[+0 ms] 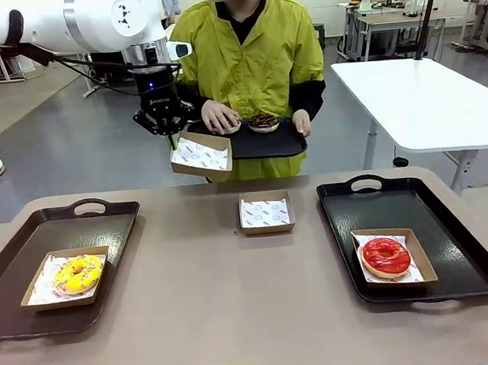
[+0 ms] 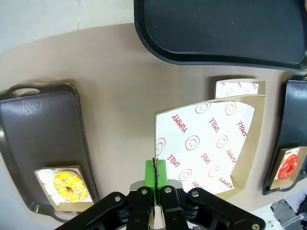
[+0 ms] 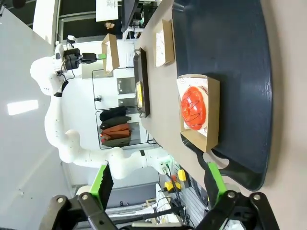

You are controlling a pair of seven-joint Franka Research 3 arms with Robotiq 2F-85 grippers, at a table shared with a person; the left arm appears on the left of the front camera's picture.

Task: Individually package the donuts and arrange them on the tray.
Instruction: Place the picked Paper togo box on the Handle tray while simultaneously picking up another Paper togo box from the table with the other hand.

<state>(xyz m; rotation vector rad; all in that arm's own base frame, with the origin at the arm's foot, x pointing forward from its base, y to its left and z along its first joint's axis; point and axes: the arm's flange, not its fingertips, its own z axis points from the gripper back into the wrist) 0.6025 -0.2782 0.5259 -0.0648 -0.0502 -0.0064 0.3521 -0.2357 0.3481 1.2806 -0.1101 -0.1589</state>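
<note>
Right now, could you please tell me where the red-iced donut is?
In the front view, the red-iced donut lies in a cardboard box on the black tray at the robot's right.

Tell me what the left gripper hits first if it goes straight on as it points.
Probably bare table, between the brown tray and the empty box; the paper-lined box held by the left gripper would touch down first. Depth unclear.

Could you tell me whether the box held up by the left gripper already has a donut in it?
No, the box pinched in the left gripper holds nothing but its printed paper lining.
</note>
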